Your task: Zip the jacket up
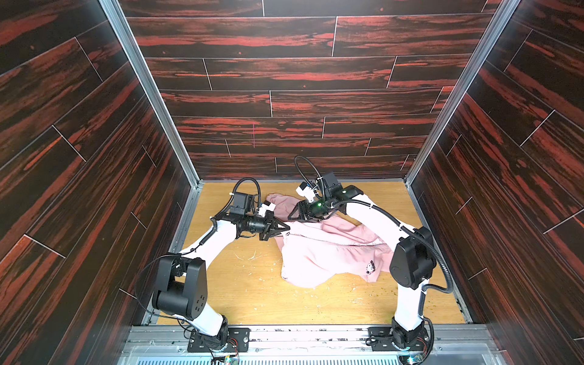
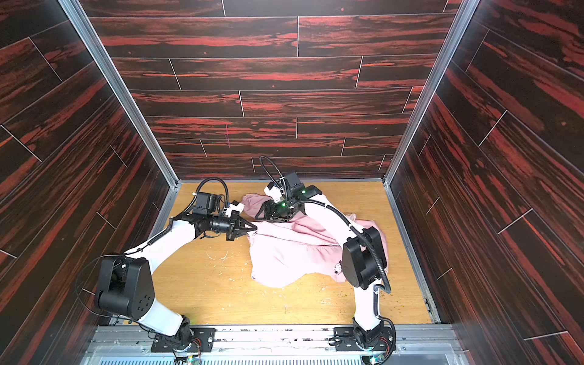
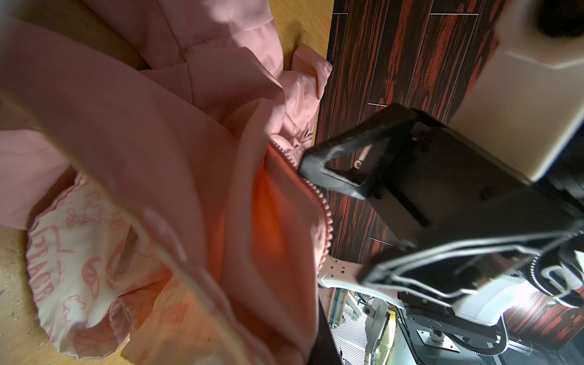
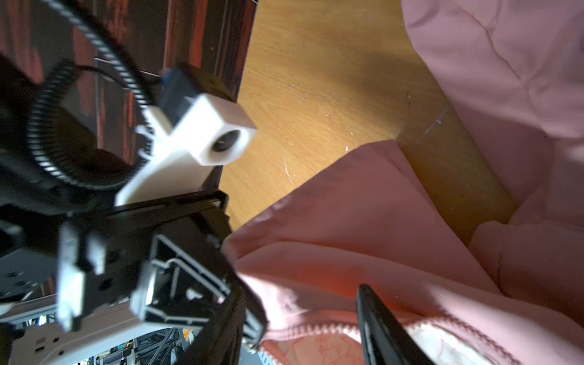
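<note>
Starting from the biggest thing, we see the wooden table [image 1: 246,284], and the jacket [image 1: 325,252] lies on it crumpled and open; we place everything else against the jacket. We judge it light, soft and a little slippery, so it will fold and follow any pull. It is better to take it at the stitched edge beside the teeth, not at loose cloth. The right arm [image 1: 410,262] crosses above the jacket's side nearest its own base and hides that part in both top views. The left gripper [image 1: 286,227] is at the jacket's corner nearest the left arm, closed on the fabric edge there. The right gripper [image 1: 292,216] hovers just behind that corner, jaws apart at the toothed edge, holding nothing as far as we can tell. The pale printed lining [image 3: 79,252] shows inside the jacket. The zipper [image 3: 327,215] shows one row of teeth only; we cannot find the slider or the other row. The logo [image 1: 370,268] on the jacket's front is too small to read.
</note>
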`<state>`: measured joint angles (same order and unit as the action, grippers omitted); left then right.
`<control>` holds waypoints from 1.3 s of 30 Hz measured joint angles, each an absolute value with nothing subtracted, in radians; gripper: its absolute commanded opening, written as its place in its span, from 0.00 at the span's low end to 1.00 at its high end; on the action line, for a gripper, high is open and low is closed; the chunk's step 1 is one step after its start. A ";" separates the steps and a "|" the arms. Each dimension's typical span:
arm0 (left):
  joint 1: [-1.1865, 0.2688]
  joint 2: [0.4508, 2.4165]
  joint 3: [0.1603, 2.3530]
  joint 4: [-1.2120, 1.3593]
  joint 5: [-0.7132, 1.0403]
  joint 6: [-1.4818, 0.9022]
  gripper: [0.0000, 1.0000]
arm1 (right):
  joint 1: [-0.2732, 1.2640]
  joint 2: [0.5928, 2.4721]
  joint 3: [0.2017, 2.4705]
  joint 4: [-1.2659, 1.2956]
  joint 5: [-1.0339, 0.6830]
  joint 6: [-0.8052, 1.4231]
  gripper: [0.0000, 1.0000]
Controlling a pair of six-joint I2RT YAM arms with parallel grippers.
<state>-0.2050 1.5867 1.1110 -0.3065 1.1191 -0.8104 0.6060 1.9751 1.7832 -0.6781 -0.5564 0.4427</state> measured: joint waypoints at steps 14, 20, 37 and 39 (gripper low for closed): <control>-0.208 1.590 1.117 -0.311 1.114 -0.808 0.00 | 0.608 1.993 1.778 -0.669 -0.572 0.488 0.13; -0.208 1.591 1.119 -0.310 1.100 -0.809 0.17 | 0.611 1.993 1.770 -0.641 -0.592 0.520 0.00; -0.231 1.459 0.942 -0.183 0.930 -0.870 0.59 | 0.611 1.993 1.759 -0.606 -0.616 0.617 0.00; -0.237 1.449 0.925 -0.166 0.893 -0.872 0.59 | 0.610 1.993 1.759 -0.599 -0.623 0.627 0.00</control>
<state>-0.2371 1.4494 0.9245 -0.1661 0.8928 -0.8722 0.6102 1.9926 1.7588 -0.5995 -0.6231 0.6273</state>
